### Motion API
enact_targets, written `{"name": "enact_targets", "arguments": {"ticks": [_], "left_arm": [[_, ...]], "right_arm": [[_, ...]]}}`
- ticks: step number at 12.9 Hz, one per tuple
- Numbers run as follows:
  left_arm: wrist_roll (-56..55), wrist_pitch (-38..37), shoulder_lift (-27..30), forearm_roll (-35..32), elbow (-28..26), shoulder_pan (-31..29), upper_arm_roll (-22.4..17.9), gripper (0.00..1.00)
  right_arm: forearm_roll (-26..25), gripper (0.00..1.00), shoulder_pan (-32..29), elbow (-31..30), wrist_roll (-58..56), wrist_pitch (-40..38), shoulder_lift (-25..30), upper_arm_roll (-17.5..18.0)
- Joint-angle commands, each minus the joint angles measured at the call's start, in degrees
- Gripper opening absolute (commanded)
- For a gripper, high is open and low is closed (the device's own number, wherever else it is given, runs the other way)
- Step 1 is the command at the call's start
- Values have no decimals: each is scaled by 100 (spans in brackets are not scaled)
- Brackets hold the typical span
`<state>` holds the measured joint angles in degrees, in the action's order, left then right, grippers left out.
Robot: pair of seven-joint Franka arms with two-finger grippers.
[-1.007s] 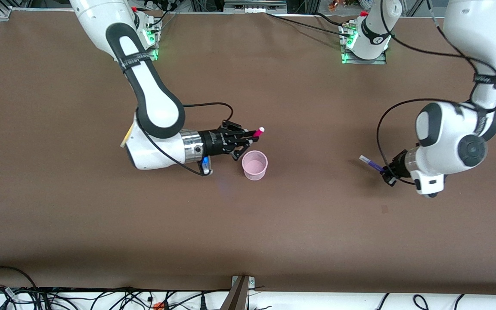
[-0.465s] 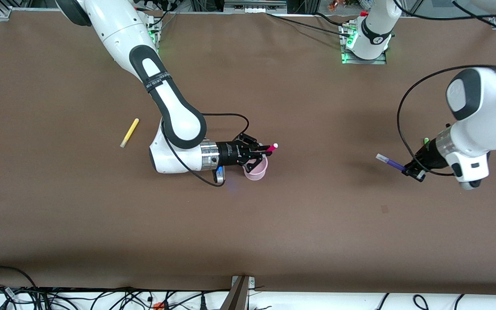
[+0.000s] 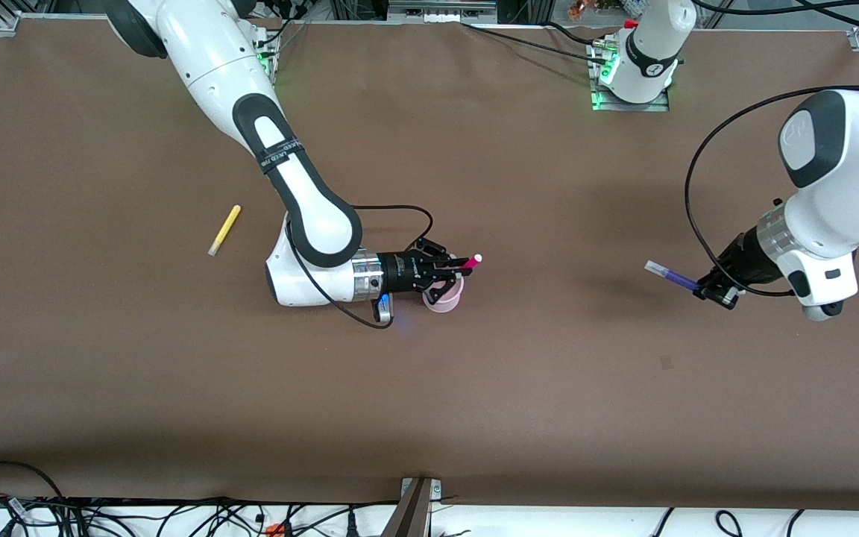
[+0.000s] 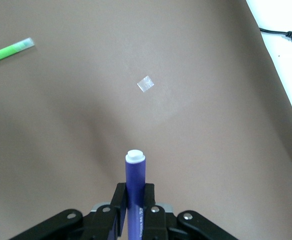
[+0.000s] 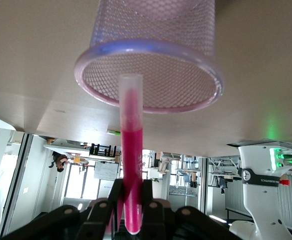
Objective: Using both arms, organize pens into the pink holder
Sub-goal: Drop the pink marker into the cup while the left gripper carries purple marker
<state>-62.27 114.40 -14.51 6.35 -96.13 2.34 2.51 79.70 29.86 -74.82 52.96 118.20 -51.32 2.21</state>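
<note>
My right gripper [image 3: 453,266] is shut on the magenta-pink pen [image 3: 468,262] and holds it level over the rim of the pink holder [image 3: 447,297] at mid-table. In the right wrist view the pen [image 5: 130,150] points at the holder's mesh mouth [image 5: 151,65]. My left gripper [image 3: 705,289] is shut on the purple pen [image 3: 669,275], held in the air over the table near the left arm's end; it also shows in the left wrist view [image 4: 134,185]. The yellow pen [image 3: 224,230] lies on the table toward the right arm's end. The green pen [image 4: 8,50] shows only in the wrist views.
A small pale scrap [image 4: 146,83] lies on the brown table [image 3: 549,388] under the left gripper. Both arm bases [image 3: 631,82] stand along the edge farthest from the front camera. Cables [image 3: 176,514] run along the edge nearest it.
My right gripper moved with the magenta-pink pen from beside the holder to over its rim, uncovering the yellow pen. My left arm lifted and swung the purple pen toward its end of the table.
</note>
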Motion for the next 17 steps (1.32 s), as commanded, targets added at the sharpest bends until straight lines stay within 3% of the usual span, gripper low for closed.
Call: {"name": "enact_targets", "arguments": {"ticks": [1, 3, 7, 9, 11, 14, 17], "left_arm": [[-197, -119, -25, 103, 104, 12, 39, 0], [-504, -111, -34, 60, 112, 204, 48, 0], [-1864, -58, -261, -37, 533, 950, 39, 0], [-2890, -40, -455, -553, 674, 1477, 39, 0], [-3920, 56, -832, -1020, 1033, 1917, 39, 0], [-5379, 65, -1508, -1994, 1631, 2498, 22, 0], [-6383, 118, -2080, -2891, 2211, 3086, -40, 0]], "right_arm": [[98, 100, -68, 187, 4, -34, 16, 26], [-137, 100, -103, 196, 205, -69, 254, -79], [-1953, 100, -235, 213, 233, -753, 1017, -378], [-3122, 100, -244, 179, -265, -1288, 1552, -519], [-3967, 100, -244, 152, -837, -2008, 2019, -799], [-4558, 100, -244, -338, -1943, -2521, 2914, -1353], [-5523, 100, -244, -893, -3025, -2802, 3733, -1679]]}}
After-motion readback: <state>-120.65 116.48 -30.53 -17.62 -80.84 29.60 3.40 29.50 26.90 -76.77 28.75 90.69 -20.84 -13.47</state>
